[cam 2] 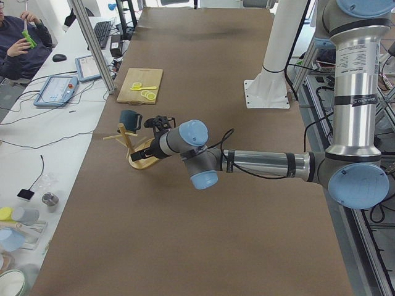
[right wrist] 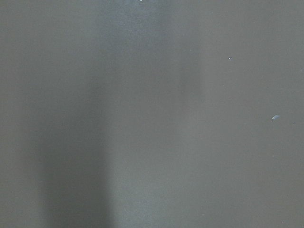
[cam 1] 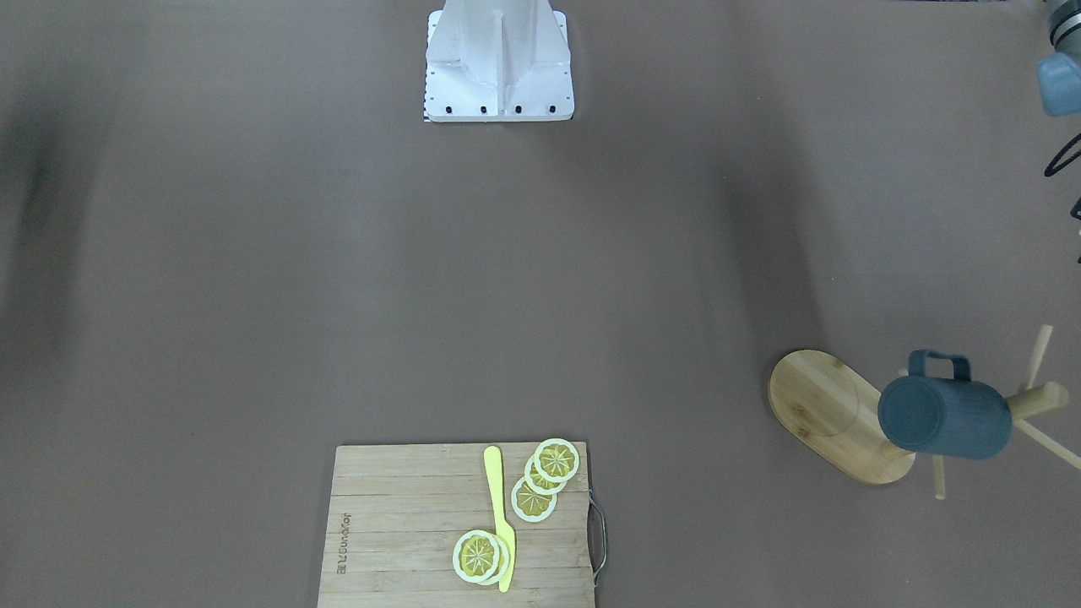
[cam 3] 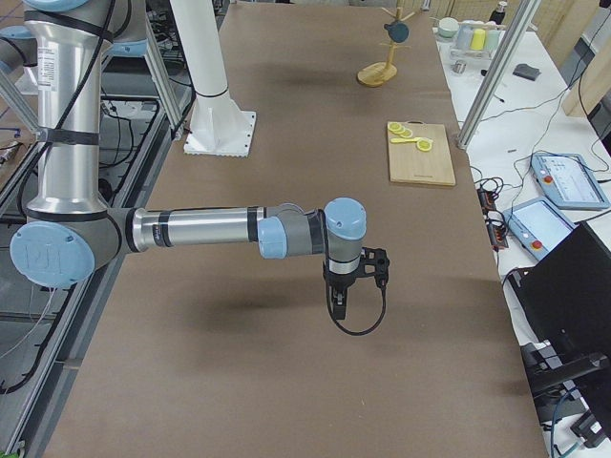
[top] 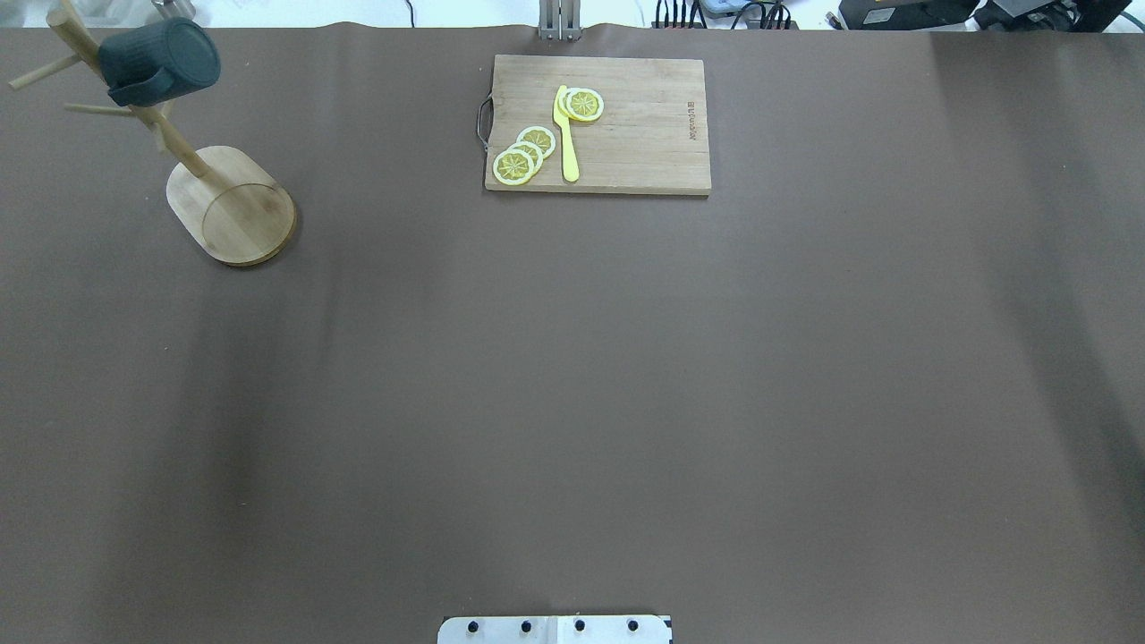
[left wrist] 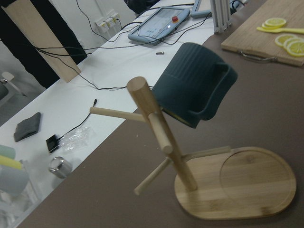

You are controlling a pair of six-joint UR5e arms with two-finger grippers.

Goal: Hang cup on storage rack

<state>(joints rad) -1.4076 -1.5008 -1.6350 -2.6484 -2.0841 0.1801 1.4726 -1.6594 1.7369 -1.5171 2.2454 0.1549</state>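
Note:
The dark teal cup (cam 1: pixel 946 418) sits with its mouth over a peg of the bamboo storage rack (cam 1: pixel 823 414), tilted, with its bottom outward. It also shows in the overhead view (top: pixel 161 58) and the left wrist view (left wrist: pixel 194 85), where the rack (left wrist: pixel 237 190) stands on its oval base. My left gripper (cam 2: pixel 159 123) shows only in the exterior left view, close beside the rack and apart from the cup; I cannot tell if it is open. My right gripper (cam 3: pixel 341 305) shows only in the exterior right view, pointing down over bare table; I cannot tell its state.
A rectangular bamboo cutting board (top: pixel 644 125) with lemon slices (top: pixel 523 154) and a yellow knife (top: pixel 565 134) lies at the table's far middle edge. The robot's white base (cam 1: pixel 498 59) stands at the near edge. An operator's bench with cables borders the far side.

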